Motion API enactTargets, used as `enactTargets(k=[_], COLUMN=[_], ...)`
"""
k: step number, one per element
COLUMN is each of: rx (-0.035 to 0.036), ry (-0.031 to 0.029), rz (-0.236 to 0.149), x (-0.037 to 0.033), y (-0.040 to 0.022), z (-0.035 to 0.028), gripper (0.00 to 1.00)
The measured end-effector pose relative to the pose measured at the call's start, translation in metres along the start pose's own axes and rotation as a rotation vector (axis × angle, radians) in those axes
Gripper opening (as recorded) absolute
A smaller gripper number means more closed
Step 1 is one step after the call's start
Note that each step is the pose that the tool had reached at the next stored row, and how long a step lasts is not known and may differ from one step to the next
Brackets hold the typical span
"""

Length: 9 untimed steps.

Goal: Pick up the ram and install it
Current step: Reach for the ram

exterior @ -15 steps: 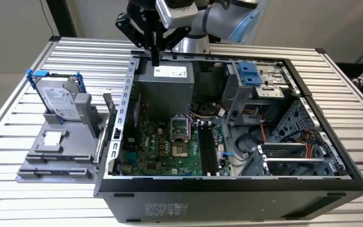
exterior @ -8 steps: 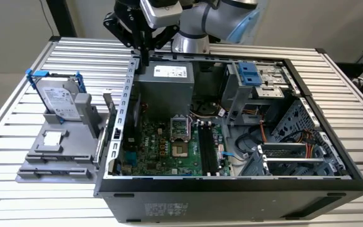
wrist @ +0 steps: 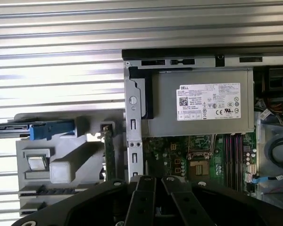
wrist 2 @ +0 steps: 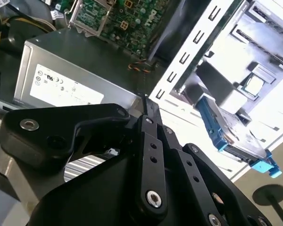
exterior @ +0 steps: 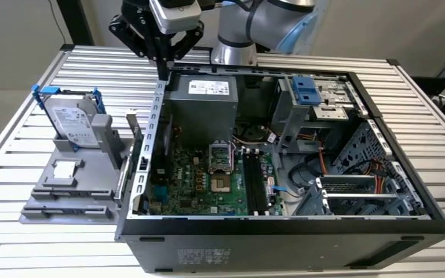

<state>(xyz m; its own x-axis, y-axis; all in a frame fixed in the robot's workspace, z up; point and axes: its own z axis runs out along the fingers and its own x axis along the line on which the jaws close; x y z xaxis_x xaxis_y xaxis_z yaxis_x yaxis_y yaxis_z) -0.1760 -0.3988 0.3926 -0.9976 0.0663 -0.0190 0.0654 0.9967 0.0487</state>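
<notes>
Ribbed aluminium table [exterior: 91, 63] carries an open black-and-grey computer case [exterior: 284, 231] lying on its side. A grey plastic holder block [exterior: 68, 191] sits just beside it, toward the table's edge on the exterior view's left.

We see the ram [wrist: 107, 153], a thin, narrow green circuit-board stick, standing on its long edge at the edge of the holder block nearest the case wall. It is apart from the silver hard drive in its light-blue bracket [exterior: 72, 121], which stands at the block's far end.

The black two-fingered gripper [exterior: 163, 74] hangs over the case's far corner, beside the grey metal power supply box [exterior: 203, 101]. Its jaws look closed together with nothing between them, well apart from the ram.

The stick is not yet in the long black slots [exterior: 255, 185] on the green motherboard [exterior: 195, 185].

We judge the ram light and stiff but fragile (its chips are too small to make out here, and its contacts likely run along the lower edge). It is best pinched squarely across its two flat faces near mid-length, at the free upper edge. A skewed hold could let so thin a board twist or slip.
</notes>
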Motion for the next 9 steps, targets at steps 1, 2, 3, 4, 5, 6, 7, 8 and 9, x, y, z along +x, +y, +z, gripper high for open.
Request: enactTargets(k=[1,2,3,4,5,6,7,8,9], rx=[-0.0001,0.0000,0.0001,0.0000,0.0000,-0.0001,-0.0001,-0.0001,0.0000], ry=[0.0000,0.0000,0.0001,0.0000,0.0001,0.0000,0.0001,0.0000,0.0001], rz=[0.000,0.000,0.000,-0.001,-0.001,-0.001,-0.001,-0.001,-0.002], x=[0.0027,0.0052,0.0076,0.0098,0.0119,0.0139,0.0165,0.0191,0.0219], y=[-0.0002,-0.0003,-0.0005,-0.0006,-0.0007,-0.0009,-0.0011,-0.0013,-0.0014], z=[0.0000,-0.0001,-0.0002,-0.0002,-0.0003,-0.0003,-0.0004,-0.0004,-0.0005], gripper=[0.00,0.00,0.00,0.00,0.00,0.00,0.00,0.00,0.00])
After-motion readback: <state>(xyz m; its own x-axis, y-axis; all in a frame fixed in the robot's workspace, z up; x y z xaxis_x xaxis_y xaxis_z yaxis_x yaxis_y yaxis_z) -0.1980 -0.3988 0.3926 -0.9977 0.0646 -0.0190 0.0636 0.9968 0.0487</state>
